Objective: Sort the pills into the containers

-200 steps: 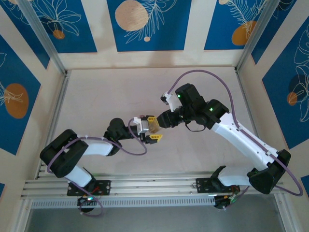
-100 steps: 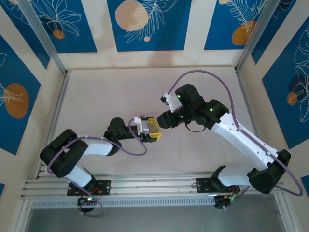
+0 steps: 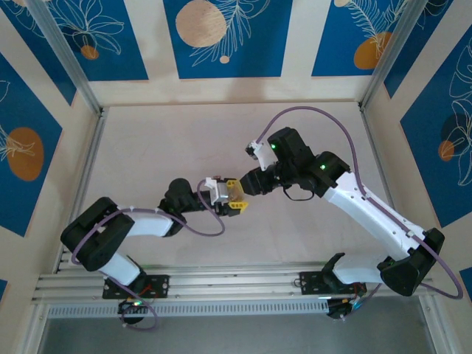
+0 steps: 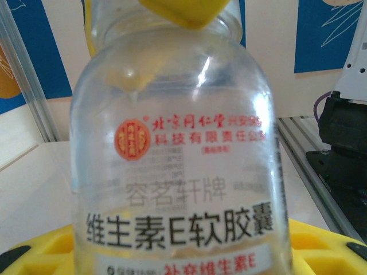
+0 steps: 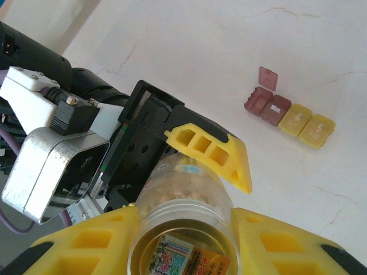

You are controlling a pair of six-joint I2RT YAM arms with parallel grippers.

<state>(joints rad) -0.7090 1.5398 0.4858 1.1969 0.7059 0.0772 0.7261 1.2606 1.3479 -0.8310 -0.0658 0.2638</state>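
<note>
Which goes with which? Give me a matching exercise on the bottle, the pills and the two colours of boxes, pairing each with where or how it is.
Things:
1. bottle
2. pills
3. dark red boxes
4. yellow boxes

Place or state:
A. on the table, one lid raised
B. inside the bottle
C. on the table, lids down
D. clamped in the left gripper

Pairs: 1-D, 2-B, 3-A, 4-C

Pale table, blue floral wall panels
</note>
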